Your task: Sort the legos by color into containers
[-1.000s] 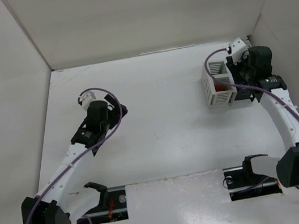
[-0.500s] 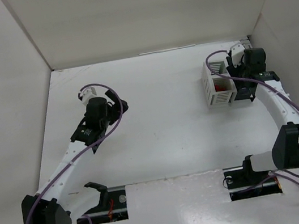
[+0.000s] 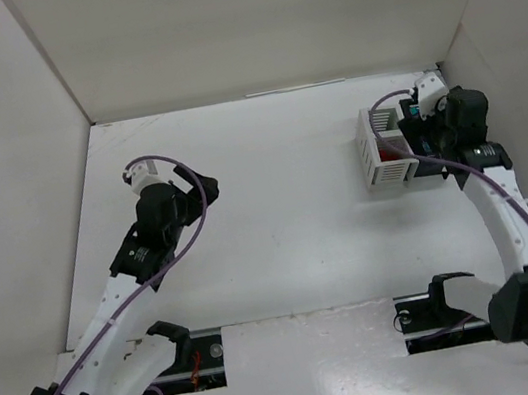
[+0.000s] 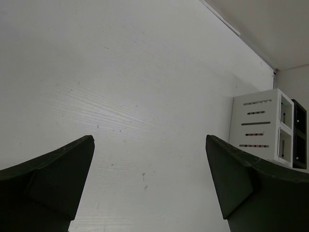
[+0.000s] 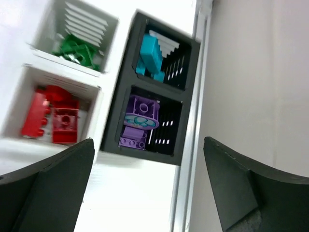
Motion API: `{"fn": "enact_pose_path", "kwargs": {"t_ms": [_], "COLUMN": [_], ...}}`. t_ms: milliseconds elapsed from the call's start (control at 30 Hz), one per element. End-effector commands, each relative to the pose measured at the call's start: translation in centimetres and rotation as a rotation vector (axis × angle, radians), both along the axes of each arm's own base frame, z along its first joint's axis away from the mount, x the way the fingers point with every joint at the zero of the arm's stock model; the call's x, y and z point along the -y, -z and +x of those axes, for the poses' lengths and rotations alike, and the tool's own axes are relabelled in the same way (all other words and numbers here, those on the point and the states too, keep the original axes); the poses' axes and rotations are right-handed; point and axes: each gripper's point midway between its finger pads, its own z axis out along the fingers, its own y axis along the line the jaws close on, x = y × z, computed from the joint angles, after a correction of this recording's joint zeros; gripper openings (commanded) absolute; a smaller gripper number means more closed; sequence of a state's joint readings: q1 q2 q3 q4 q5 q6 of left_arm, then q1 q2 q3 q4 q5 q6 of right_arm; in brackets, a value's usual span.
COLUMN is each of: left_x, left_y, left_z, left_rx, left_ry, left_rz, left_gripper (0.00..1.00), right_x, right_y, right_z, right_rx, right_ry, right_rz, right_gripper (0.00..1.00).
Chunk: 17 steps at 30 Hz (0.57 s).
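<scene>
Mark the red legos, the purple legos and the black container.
red legos (image 5: pixel 64 121): right wrist view, studded top of the square brick.
purple legos (image 5: pixel 144 107): right wrist view, top face of the upper brick.
black container (image 5: pixel 116 113): right wrist view, its left wall.

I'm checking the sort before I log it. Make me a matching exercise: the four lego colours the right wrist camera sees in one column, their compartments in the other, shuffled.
Column one:
1. green legos
2. red legos
3. teal legos
4. purple legos

Column two (as seen in the right wrist view):
A. black bin, lower compartment
B. white bin, upper compartment
C. black bin, upper compartment
D. white bin, lower compartment

Pairs: 1-B; 2-D; 3-C; 4-A
</scene>
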<state>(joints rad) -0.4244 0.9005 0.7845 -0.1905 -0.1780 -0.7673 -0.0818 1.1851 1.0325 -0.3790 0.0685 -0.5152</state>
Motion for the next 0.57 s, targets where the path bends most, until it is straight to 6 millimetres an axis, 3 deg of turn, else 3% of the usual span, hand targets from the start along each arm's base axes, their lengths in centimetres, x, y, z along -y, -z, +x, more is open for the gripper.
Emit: {"fn": "enact_pose_path", "kwargs": {"t_ms": [0, 33, 133, 267, 533], "left_x": [-1.2, -1.4, -2.0, -2.8, -3.5], "left_y": [-0.1, 0.1, -0.6, -0.3, -0.1], "left_z": [-1.3, -1.6, -2.4, -3.2, -4.1], "left_rx": [0.011, 0.007, 0.033, 0.021, 0.007], "left_ry": [-0.034, -0.034, -0.055, -0.082, -0.109], "left_rz": [0.005, 0.007, -0.006, -0.011, -0.013], "left_gripper": [0.99, 0.99, 0.99, 0.99, 0.99], "right_x": [-3.2, -3.7, -5.8, -5.5, -4.5], "right_y": [-5.0, -6.2, -6.4, -6.1, -7.1], "right_z": [-1.2, -2.4, -4.4, -7.4, -9.3], "right_rx": [0.179, 0.227, 0.250, 0.244, 0.343], "right_ry": [-0.143, -0.151, -0.226, -0.193, -0.135], "right_rz": [0.029, 0.033, 0.048, 0.055, 0.042], "right_gripper": [1.00, 1.00, 1.00, 1.00, 1.00]}}
